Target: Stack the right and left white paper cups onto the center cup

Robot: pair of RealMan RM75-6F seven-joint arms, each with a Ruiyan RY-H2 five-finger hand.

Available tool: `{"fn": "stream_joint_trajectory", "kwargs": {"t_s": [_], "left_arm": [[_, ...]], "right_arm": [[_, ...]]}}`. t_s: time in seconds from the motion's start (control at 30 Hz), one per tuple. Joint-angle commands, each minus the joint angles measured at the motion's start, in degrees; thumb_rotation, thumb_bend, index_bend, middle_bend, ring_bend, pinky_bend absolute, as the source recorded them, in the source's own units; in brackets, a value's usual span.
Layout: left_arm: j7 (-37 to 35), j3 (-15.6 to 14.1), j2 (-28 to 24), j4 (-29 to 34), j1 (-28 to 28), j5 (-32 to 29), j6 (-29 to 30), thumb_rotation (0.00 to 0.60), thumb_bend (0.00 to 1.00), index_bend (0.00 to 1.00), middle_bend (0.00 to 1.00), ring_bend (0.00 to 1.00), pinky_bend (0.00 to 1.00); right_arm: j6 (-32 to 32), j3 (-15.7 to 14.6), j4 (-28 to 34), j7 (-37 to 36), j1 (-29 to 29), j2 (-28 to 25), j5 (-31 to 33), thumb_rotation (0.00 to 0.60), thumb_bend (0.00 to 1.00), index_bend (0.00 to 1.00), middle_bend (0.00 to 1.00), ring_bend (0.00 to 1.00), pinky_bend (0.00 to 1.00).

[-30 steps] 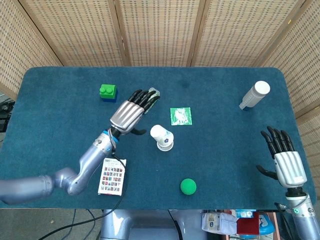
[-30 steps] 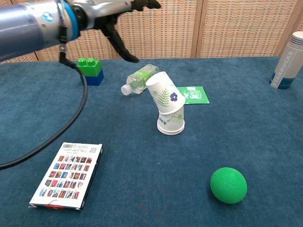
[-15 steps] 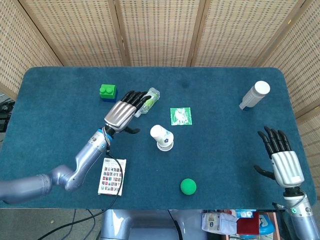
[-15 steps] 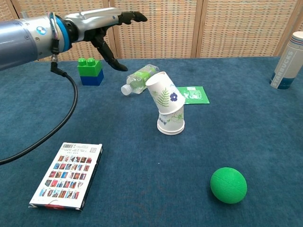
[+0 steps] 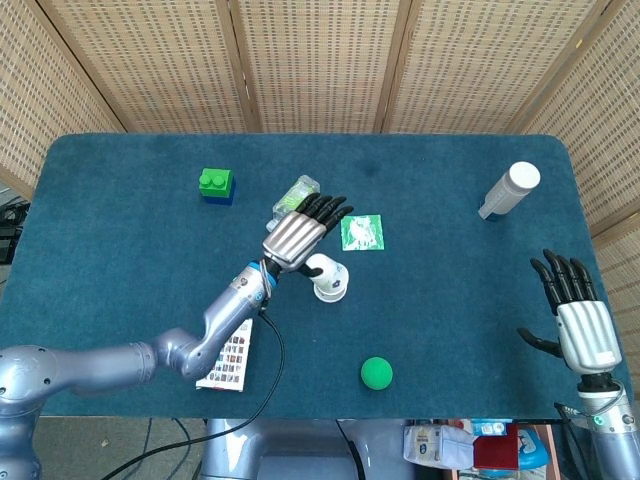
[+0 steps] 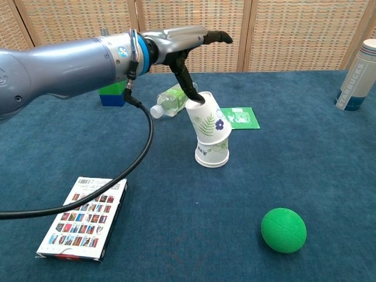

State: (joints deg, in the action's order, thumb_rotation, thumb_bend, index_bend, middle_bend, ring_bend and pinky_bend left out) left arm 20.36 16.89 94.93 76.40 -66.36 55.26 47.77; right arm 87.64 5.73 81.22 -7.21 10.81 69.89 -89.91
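Cups first: tilted white paper cup [image 6: 207, 120] sat crooked over the upside-down center cup [image 6: 212, 151], mid-worktop [image 5: 120, 200], leaning up and to the left in the chest view. Directly above it, left hand [image 5: 298, 232], fingers spread flat, thumb tip down at the tilted cup, gripping nothing. Way nearer than right hand [image 5: 577, 318], parked splayed and empty at the worktop's right edge. Probably needs a nudge upright.

Only legible text was "STARBUCKS", printed vertically on the white tumbler [image 6: 356, 76] at far right, well apart from the stacked paper cups [image 6: 210, 132]. Card box [image 6: 82, 217] & green packet [image 6: 240, 117] print was too small to read.
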Motion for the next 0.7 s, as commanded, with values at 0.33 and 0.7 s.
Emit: {"fn": "stream_joint_trajectory", "kwargs": {"t_s": [0.33,0.7], "left_arm": [[4.05,0.92,1.11,1.12,-1.70,-3.88,0.93,0.600,0.17,0.00,0.00,0.00,0.00],[0.69,-2.67,-14.55,15.42,10.70,8.56,16.01,0.600,0.12,0.00,0.00,0.00,0.00]], "right_arm": [[0.65,-0.04,0.46,-0.22,-0.27,-0.36,-0.46,0.600,0.00,0.03,0.00,0.00,0.00],[0.99,-0.22,0.82,-0.51,-0.56,-0.69,-0.81,0.600,0.00,0.03,0.00,0.00,0.00]]}}
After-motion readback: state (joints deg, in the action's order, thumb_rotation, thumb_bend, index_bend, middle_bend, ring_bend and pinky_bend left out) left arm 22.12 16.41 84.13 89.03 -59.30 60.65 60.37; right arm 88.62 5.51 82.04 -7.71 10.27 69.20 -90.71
